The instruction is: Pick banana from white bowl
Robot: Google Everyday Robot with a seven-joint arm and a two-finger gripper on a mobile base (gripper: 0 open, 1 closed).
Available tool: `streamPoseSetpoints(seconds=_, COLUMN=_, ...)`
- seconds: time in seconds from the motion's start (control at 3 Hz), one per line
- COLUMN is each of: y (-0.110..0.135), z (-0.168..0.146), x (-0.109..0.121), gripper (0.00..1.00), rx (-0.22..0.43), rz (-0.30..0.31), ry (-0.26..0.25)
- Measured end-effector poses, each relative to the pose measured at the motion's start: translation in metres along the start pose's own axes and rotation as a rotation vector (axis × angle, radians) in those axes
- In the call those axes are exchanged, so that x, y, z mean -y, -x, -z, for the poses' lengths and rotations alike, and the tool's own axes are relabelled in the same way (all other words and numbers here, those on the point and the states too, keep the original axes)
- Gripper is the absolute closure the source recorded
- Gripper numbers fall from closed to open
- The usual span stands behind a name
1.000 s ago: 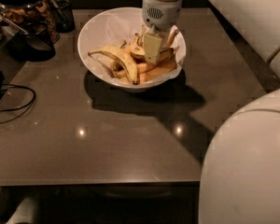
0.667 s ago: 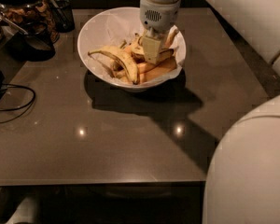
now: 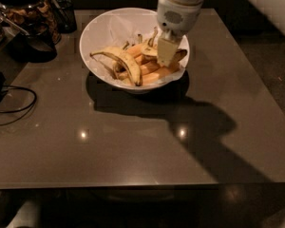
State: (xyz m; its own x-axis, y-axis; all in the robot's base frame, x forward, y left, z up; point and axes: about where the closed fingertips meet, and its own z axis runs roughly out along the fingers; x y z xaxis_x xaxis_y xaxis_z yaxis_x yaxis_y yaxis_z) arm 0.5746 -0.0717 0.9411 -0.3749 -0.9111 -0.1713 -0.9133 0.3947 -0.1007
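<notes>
The white bowl (image 3: 99, 30) stands at the back middle of the dark table and holds several bananas on crumpled white paper. A strongly curved yellow banana (image 3: 126, 63) with dark blotches and a thin tapering stem lies at the bowl's front left. Smoother orange-yellow bananas (image 3: 149, 69) lie beside and behind it. My gripper (image 3: 164, 56) reaches down from above into the right side of the bowl, among the orange-yellow bananas and right of the curved banana. It hides what lies under its tip.
A glass jar with a dark lid (image 3: 26, 6) and a dark holder (image 3: 61, 8) stand at the back left. A black cable (image 3: 16, 106) loops at the left edge. The table's front edge (image 3: 133, 186) runs across the bottom.
The gripper has shifted slightly right in the bowl. The large white arm part at the lower right has moved out of view. The banana at the gripper has moved right with it.
</notes>
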Motion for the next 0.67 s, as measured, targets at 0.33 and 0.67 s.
streamPoseSetpoints(seconds=0.33, y=-0.033, z=0.04, x=-0.009, gripper=1.0, rx=0.148, rz=0.009, ry=-0.059)
streamPoseSetpoints(seconds=0.67, y=-0.057, z=0.078, x=-0.016, gripper=1.0, rx=0.264, rz=0.039, ry=-0.096)
